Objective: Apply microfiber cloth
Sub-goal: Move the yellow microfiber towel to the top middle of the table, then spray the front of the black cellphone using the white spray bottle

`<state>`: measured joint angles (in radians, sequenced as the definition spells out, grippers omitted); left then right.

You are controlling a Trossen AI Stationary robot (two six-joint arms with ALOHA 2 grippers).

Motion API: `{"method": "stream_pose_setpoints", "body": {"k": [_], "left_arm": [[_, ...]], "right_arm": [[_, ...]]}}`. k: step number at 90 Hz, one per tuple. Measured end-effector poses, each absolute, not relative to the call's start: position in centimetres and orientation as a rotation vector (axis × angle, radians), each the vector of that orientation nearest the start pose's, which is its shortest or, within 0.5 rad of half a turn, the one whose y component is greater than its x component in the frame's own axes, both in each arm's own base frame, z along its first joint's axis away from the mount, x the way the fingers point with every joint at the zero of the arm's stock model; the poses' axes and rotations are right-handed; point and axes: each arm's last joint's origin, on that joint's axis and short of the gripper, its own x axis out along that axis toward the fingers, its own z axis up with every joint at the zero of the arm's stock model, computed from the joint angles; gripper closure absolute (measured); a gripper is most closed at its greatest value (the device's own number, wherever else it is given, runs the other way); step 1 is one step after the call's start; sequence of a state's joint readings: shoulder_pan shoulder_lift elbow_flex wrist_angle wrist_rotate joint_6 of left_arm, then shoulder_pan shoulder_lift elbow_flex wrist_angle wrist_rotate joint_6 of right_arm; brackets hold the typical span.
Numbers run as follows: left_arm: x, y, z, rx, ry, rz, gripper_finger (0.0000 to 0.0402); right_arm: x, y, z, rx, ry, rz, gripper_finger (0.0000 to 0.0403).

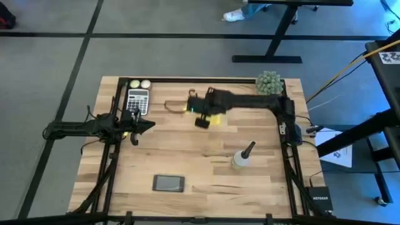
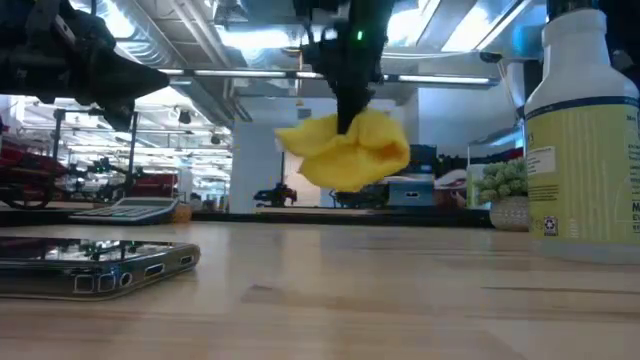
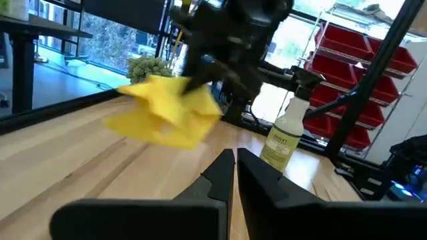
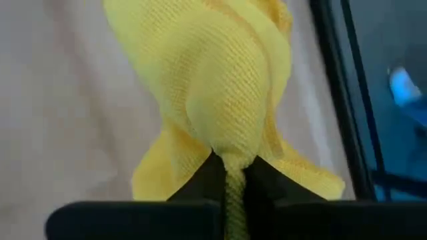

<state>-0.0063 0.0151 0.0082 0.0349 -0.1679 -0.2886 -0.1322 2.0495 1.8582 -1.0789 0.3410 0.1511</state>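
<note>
The small bright yellow microfiber cloth [image 2: 348,150] is up in the air right now, hanging bunched and folded from the right gripper [image 4: 228,175], clear of the pale wooden bench [image 1: 206,164] and over its far middle part. From the right wrist view, the two dark fingers [image 4: 200,183] are pinched tight on a fold of the fabric, with the rest of it billowing out beyond the tips. I'd say the carrying step is in hand: the cloth is lifted but not yet applied to anything. The flat black rectangular smartphone [image 1: 169,183] lies well apart from it, near the bench's front edge and a little toward the left side, with its screen face up. If that is what the cloth is meant for, the next move calls for the right arm to swing toward the front edge, come down until the loose folds settle on the glass, and keep its pinch firm so the fabric doesn't slip out. The left gripper [image 3: 235,167] waits near the left edge, beside the grey calculator [image 1: 137,100], its fingers drawn almost together around nothing. A white spray bottle with a dark nozzle [image 1: 242,157] stands toward the right side, near the likely path, so the arm may need to steer clear.
</note>
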Motion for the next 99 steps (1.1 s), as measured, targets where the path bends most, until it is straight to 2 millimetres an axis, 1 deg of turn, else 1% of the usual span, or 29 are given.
{"method": "stream_pose_setpoints", "body": {"k": [7, 14, 21, 27, 36, 48, 56, 64, 71, 75, 82, 91, 99], "left_arm": [[9.8, 0.4, 16.8, -0.290, -0.051, 0.157, 0.0400], [9.8, 0.4, 16.8, -0.290, -0.051, 0.157, 0.0400], [9.8, 0.4, 16.8, -0.291, -0.051, 0.157, 0.0400], [9.8, 0.4, 16.9, -0.291, -0.052, 0.157, 0.0400], [9.8, 0.4, 16.8, -0.295, -0.051, 0.156, 0.0400], [9.8, 0.4, 16.9, -0.291, -0.051, 0.157, 0.0400], [9.8, 0.4, 16.8, -0.303, -0.052, 0.154, 0.0400], [9.8, 0.3, 16.8, -0.308, -0.038, 0.111, 0.0400], [9.8, 0.1, 16.7, -0.307, -0.019, 0.055, 0.0400], [9.8, 0.0, 16.6, -0.306, -0.006, 0.020, 0.0400], [9.9, -0.2, 16.5, -0.317, 0.014, -0.027, 0.0400], [10.0, -0.5, 16.3, -0.351, 0.045, -0.053, 0.0400], [10.2, -0.8, 16.0, -0.361, 0.090, -0.076, 0.0400]], "right_arm": [[42.0, -7.8, 24.4, 0.069, 1.216, -0.468, 0.0395], [42.3, -8.5, 22.9, 0.098, 1.183, -0.462, 0.0381], [42.3, -8.9, 22.7, 0.107, 1.166, -0.463, 0.0353], [42.4, -8.9, 22.9, 0.096, 1.161, -0.461, 0.0320], [42.4, -8.5, 24.5, 0.066, 1.171, -0.454, 0.0268], [42.1, -7.9, 28.3, 0.046, 1.174, -0.455, 0.0204], [41.6, -7.6, 30.2, 0.053, 1.194, -0.446, 0.0174], [41.1, -6.7, 32.0, 0.132, 1.203, -0.405, 0.0155], [41.1, -4.9, 33.5, 0.174, 1.176, -0.324, 0.0147], [41.3, -3.3, 33.9, 0.170, 1.160, -0.264, 0.0145], [41.8, -0.1, 34.0, 0.129, 1.132, -0.178, 0.0145], [42.4, 4.5, 33.3, 0.041, 1.091, -0.073, 0.0148], [43.0, 8.6, 31.6, -0.051, 1.030, -0.005, 0.0152]]}}
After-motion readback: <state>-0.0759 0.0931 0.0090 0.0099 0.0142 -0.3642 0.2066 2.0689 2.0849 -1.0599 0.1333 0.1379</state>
